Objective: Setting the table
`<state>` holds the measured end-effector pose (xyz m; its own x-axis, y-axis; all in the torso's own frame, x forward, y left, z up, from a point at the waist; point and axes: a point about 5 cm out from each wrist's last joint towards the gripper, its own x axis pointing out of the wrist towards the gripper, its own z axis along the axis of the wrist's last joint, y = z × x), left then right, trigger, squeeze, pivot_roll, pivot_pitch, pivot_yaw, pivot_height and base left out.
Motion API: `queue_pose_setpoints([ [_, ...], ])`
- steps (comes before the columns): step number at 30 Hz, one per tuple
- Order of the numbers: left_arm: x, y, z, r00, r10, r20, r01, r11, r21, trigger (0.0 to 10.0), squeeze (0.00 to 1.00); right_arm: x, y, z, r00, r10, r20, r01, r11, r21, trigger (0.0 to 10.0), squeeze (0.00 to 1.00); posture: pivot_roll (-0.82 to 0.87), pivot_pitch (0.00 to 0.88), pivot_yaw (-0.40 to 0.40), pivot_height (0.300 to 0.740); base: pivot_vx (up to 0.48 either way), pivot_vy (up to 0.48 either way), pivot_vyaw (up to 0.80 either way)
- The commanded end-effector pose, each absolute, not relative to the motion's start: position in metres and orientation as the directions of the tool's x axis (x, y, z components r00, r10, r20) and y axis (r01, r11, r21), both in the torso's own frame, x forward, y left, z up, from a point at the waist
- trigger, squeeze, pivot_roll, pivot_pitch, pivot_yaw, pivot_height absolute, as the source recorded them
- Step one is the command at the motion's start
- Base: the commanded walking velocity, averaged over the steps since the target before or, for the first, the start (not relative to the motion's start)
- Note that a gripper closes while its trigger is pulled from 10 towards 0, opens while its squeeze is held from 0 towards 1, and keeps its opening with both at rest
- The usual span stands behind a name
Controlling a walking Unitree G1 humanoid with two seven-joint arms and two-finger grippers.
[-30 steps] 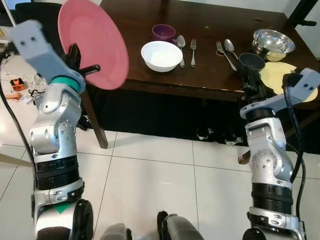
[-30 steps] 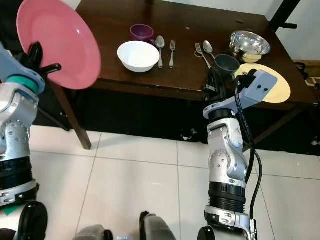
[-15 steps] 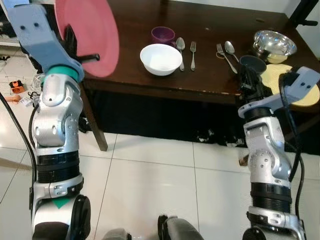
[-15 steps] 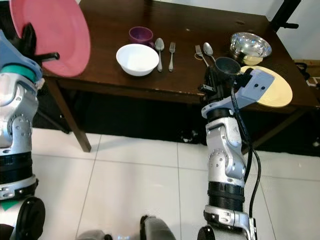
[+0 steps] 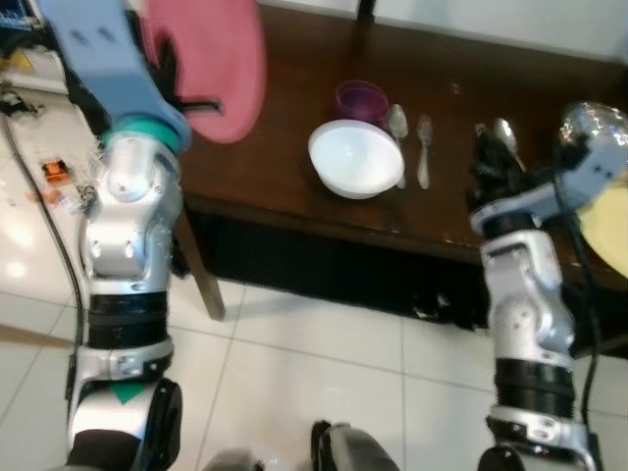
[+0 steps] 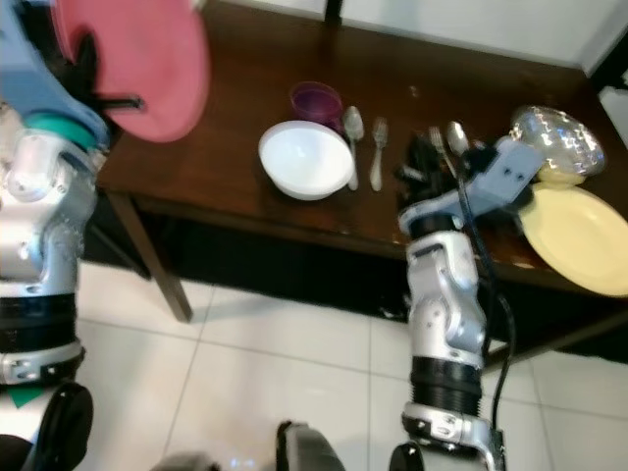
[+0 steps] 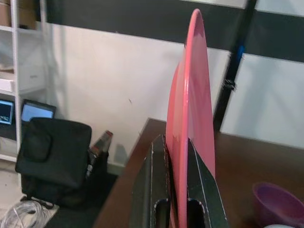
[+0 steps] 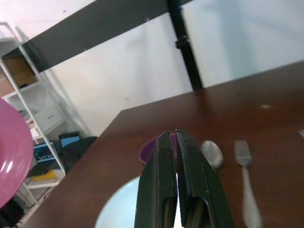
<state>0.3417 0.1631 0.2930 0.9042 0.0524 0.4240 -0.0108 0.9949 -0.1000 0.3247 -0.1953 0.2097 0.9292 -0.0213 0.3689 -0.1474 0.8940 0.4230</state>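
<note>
Dark wooden table (image 6: 245, 59) on white tile floor. Pink plate (image 5: 211, 59) held on edge above the table's left end, rim clamped between left gripper (image 7: 178, 202) fingers. Near the front edge: white bowl (image 5: 356, 159), purple cup (image 5: 361, 98) just behind it, spoon (image 5: 397, 123) and fork (image 5: 424, 147) beside. Right gripper (image 8: 175, 190) over the front edge, fingers pressed together, holding nothing. Yellow plate (image 6: 579, 240) and steel bowl (image 6: 554, 137) at the right end
</note>
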Motion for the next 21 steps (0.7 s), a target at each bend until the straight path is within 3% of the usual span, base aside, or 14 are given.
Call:
queue_pose_setpoints([
  [1,0.341,0.165,0.292,0.902,0.056,0.428,-0.014,0.995,-0.099,10.0,0.0,0.323,-0.198,0.206,0.933,-0.038,0.359,-0.133,0.888,0.44,10.0,0.0,0.07,0.038,0.012,0.74,0.472,0.0,-0.8],
  [3,0.341,0.164,0.292,0.901,0.054,0.43,-0.012,0.995,-0.099,10.0,0.0,0.323,-0.199,0.206,0.933,-0.042,0.358,-0.13,0.888,0.442,10.0,0.0,0.07,0.039,0.012,0.74,0.472,0.0,-0.8],
  [21,0.34,0.149,0.287,0.904,-0.065,0.424,0.106,0.992,-0.075,10.0,0.0,0.322,-0.201,0.207,0.931,-0.057,0.36,-0.114,0.893,0.436,10.0,0.0,0.07,0.046,0.013,0.74,0.385,0.0,0.0],
])
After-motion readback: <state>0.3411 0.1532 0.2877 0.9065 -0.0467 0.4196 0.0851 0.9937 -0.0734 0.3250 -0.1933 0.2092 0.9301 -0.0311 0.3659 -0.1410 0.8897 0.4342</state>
